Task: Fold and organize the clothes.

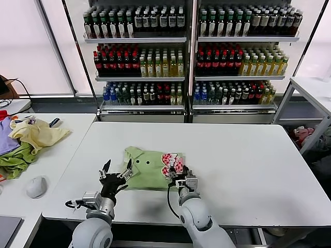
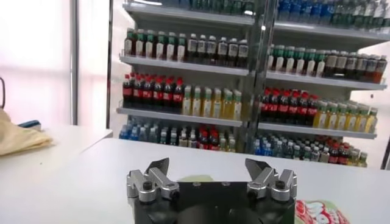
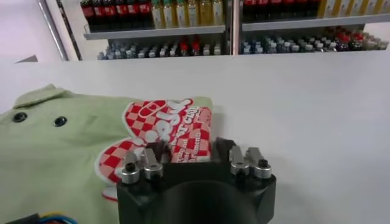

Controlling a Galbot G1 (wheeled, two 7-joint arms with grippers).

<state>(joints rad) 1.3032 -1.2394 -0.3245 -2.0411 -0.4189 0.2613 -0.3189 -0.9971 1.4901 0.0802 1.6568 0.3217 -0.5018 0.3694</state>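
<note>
The light green shirt (image 1: pixel 147 170) lies folded near the front of the white table (image 1: pixel 243 155), collar and dark buttons up, with its red-and-white graphic (image 1: pixel 172 163) at its right end. My right gripper (image 1: pixel 177 173) is at the shirt's front right corner. In the right wrist view the right gripper (image 3: pixel 190 150) is closing around a raised fold of the printed fabric (image 3: pixel 190 137). My left gripper (image 1: pixel 117 168) hovers open and empty just left of the shirt's front left corner. In the left wrist view the left gripper (image 2: pixel 207 165) has its jaws wide apart and the shirt's graphic (image 2: pixel 317 213) shows beside it.
A side table at the left holds a pile of pale yellow (image 1: pixel 39 134), darker green (image 1: pixel 14 163) and purple (image 1: pixel 5 138) garments and a grey rounded object (image 1: pixel 36 187). Shelves of bottles (image 1: pixel 139 57) stand behind the table. A white rack (image 1: pixel 310 98) is at the right.
</note>
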